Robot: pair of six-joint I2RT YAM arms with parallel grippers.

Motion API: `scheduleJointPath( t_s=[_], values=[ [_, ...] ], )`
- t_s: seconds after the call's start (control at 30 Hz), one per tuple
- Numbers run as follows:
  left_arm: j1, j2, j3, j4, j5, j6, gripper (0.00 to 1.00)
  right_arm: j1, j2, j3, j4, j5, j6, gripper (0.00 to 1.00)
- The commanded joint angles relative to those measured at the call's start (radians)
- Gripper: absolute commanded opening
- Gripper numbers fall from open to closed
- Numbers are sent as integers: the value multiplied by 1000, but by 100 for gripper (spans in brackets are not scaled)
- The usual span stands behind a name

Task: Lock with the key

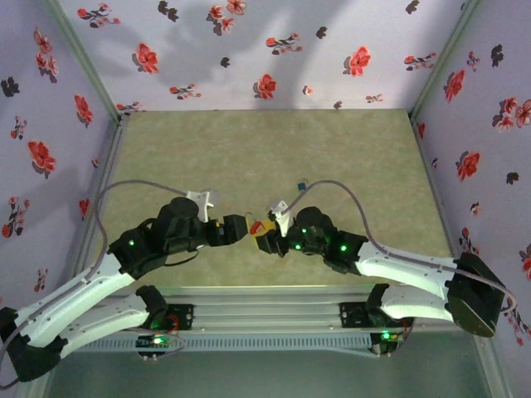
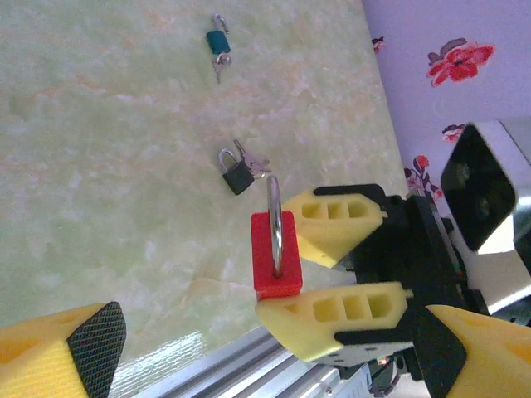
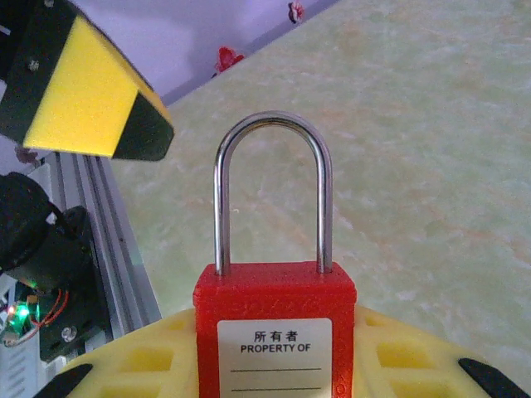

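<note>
Yellow-fingered right gripper clamps the lock by its red body, one finger on each narrow side, and holds it above the table near the front edge. The left gripper faces it from just beside it with jaws spread wide and nothing between them; one of its fingers, a yellow wedge edged in black, hangs at the upper left of the right wrist view.

The lock is a squarish block of matte red plastic. A white rectangular label on its face reads "所有者" over "PROPERTY OF", with blank ruled lines beneath. Its shackle is a thin, polished steel hoop, with both legs seated in the top of the body.

Each right finger is a hollow yellow wedge pierced by three squarish openings. The left gripper's pad is black with a fine cross-hatched grain.

Farther out on the table lie a small black padlock with a silver shackle and keys touching it, and beyond it a teal padlock, also with something metallic attached. The tabletop is pale green with a marbled, slightly glossy finish. A ribbed aluminium rail runs along its near edge, and the walls are lilac, printed with red and black flowers.
</note>
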Motion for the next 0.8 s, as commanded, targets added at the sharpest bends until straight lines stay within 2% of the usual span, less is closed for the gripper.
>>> scheduleJointPath(
  t_s=[0.0, 0.43, 0.77],
  values=[
    [14, 27, 36, -57, 29, -27, 93, 21, 6, 47, -4, 27, -51, 0],
    [31, 127, 47, -34, 150, -28, 96, 73, 23, 62, -41, 60, -108, 0],
    [32, 169, 36, -15, 226, 0, 81, 87, 21, 64, -47, 80, -117, 0]
  ],
)
